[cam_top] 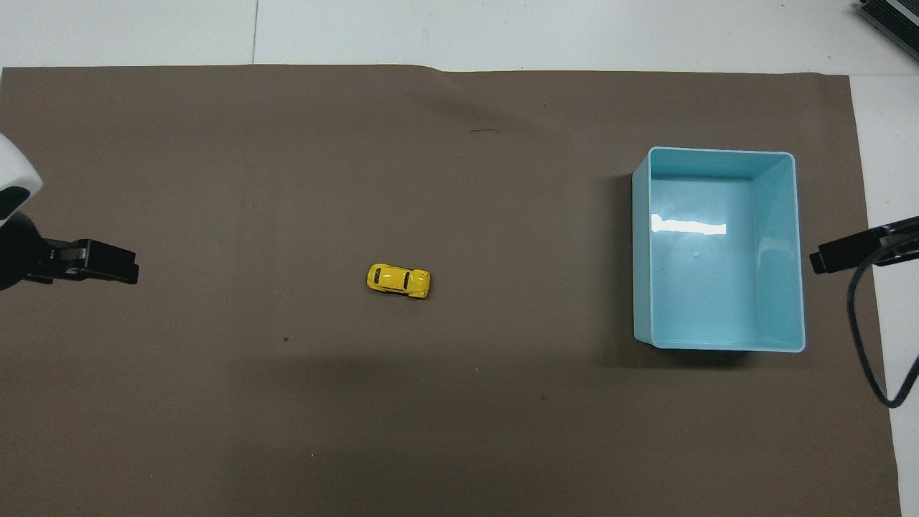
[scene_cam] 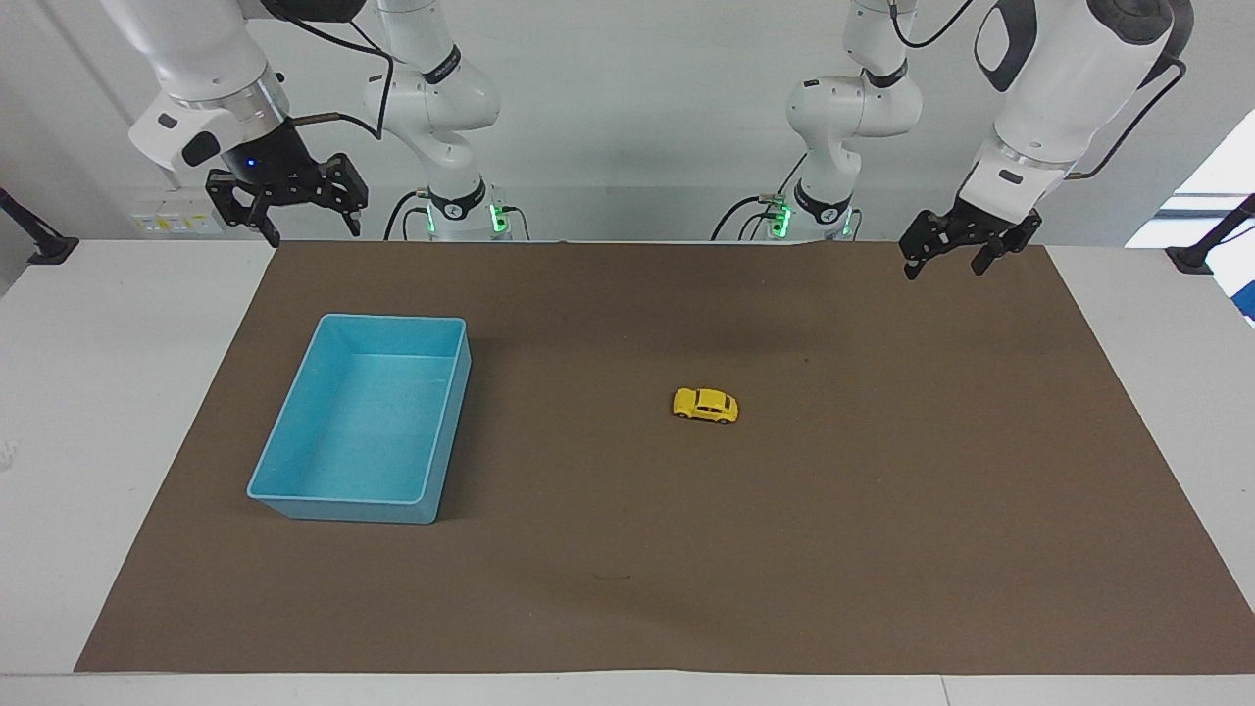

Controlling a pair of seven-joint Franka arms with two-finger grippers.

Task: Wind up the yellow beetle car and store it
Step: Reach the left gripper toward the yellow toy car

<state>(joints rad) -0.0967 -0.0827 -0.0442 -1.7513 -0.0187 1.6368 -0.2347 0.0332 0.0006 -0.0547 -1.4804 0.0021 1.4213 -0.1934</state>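
Note:
The yellow beetle car (scene_cam: 705, 405) stands on its wheels near the middle of the brown mat (scene_cam: 882, 490); it also shows in the overhead view (cam_top: 398, 280). My left gripper (scene_cam: 945, 259) is open and empty, up in the air over the mat's edge at the left arm's end, well apart from the car. In the overhead view the left gripper (cam_top: 108, 262) reaches in from that end. My right gripper (scene_cam: 286, 216) is open and empty and waits high over the mat's edge at the right arm's end, beside the bin.
An empty light blue bin (scene_cam: 296, 498) stands on the mat toward the right arm's end; its rim also shows in the overhead view (cam_top: 718, 151). A black cable (cam_top: 861, 337) hangs beside the bin.

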